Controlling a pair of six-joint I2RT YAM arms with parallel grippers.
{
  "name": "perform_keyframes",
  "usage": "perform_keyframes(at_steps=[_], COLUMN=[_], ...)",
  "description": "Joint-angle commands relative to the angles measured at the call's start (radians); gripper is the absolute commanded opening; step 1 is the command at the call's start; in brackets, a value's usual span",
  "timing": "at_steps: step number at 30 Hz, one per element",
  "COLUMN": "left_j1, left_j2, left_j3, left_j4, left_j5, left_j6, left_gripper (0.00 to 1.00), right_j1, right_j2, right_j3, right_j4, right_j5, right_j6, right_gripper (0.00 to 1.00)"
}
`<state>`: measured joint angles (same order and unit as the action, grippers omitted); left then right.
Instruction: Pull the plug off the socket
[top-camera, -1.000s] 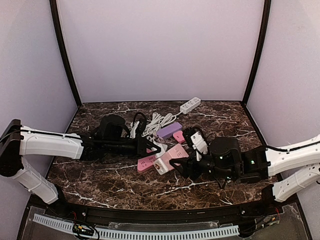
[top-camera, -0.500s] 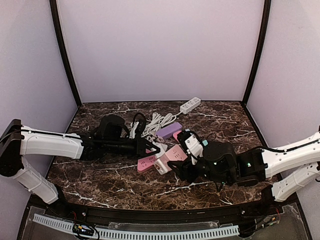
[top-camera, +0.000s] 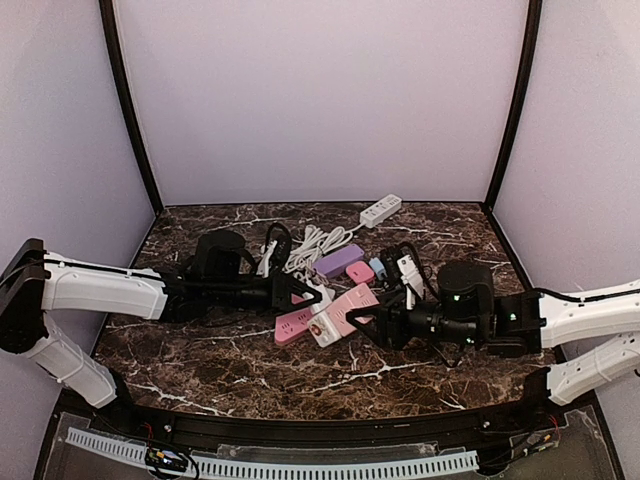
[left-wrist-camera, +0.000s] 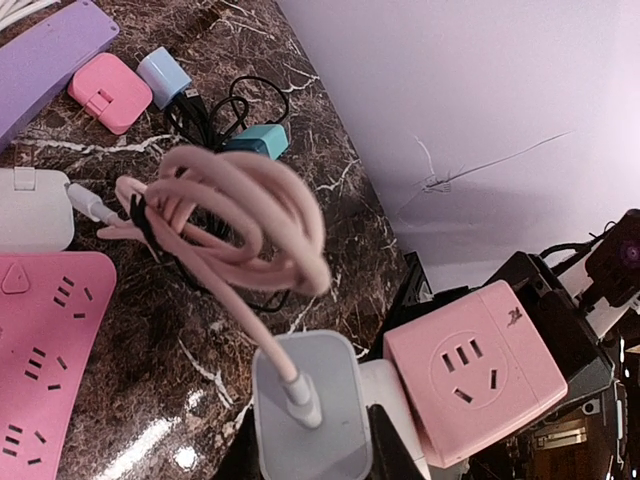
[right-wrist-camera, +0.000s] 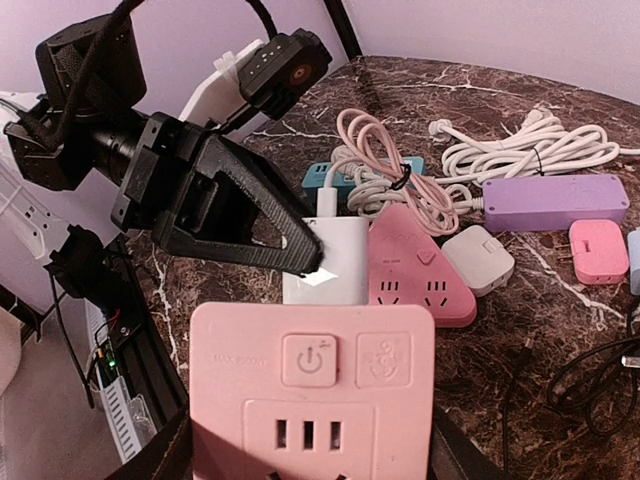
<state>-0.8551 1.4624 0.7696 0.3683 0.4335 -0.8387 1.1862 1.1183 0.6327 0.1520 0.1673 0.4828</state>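
Observation:
A pink cube socket (right-wrist-camera: 312, 400) sits between the fingers of my right gripper (right-wrist-camera: 312, 445), which is shut on it. The socket also shows in the top view (top-camera: 357, 300) and the left wrist view (left-wrist-camera: 475, 375). A white plug adapter (left-wrist-camera: 305, 405) with a coiled pink cable (left-wrist-camera: 235, 205) is held in my left gripper (left-wrist-camera: 310, 455), which is shut on it. The adapter (right-wrist-camera: 325, 262) rests against the cube's far face with no gap showing. In the top view my left gripper (top-camera: 308, 295) and right gripper (top-camera: 365, 322) meet at mid table.
A pink triangular power strip (top-camera: 292, 325) lies just beside the grippers. Behind are a purple strip (top-camera: 338, 260), a white cable coil (top-camera: 315, 240), a white strip (top-camera: 381, 209), a small pink plug (top-camera: 360, 272), a light blue charger (top-camera: 378, 268) and black cables (top-camera: 400, 255).
My right wrist has swung left and then back to the right and farther from me, uncovering the small plugs behind it. The cube and the adapter stay together. The left arm has barely moved.

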Motion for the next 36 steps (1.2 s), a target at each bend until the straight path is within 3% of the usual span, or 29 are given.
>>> perform_keyframes(at_steps=[1,12,23,36], left_j1=[0.016,0.016,0.056,0.070], left_j2=[-0.025,-0.021,-0.020,-0.005], left_j3=[-0.030,-0.019,-0.039,-0.048], left_j4=[-0.048,-0.097,-0.159,-0.169], left_j5=[0.035,-0.003,-0.047,-0.039], left_j6=[0.101,0.085,0.009,0.009], left_gripper=[0.01,0.01,0.01,0.01], right_j1=[-0.077,-0.076,0.073,0.143], right_j2=[-0.068,-0.072,-0.022,0.048], right_j3=[-0.045,-0.042,0.066,0.146], right_j4=[0.081,0.083,-0.049,-0.118], right_j5=[-0.006,-0.021,0.214,0.326], right_j6=[0.115,0.076,-0.089,-0.184], right_gripper=[0.00,0.00,0.00,0.00])
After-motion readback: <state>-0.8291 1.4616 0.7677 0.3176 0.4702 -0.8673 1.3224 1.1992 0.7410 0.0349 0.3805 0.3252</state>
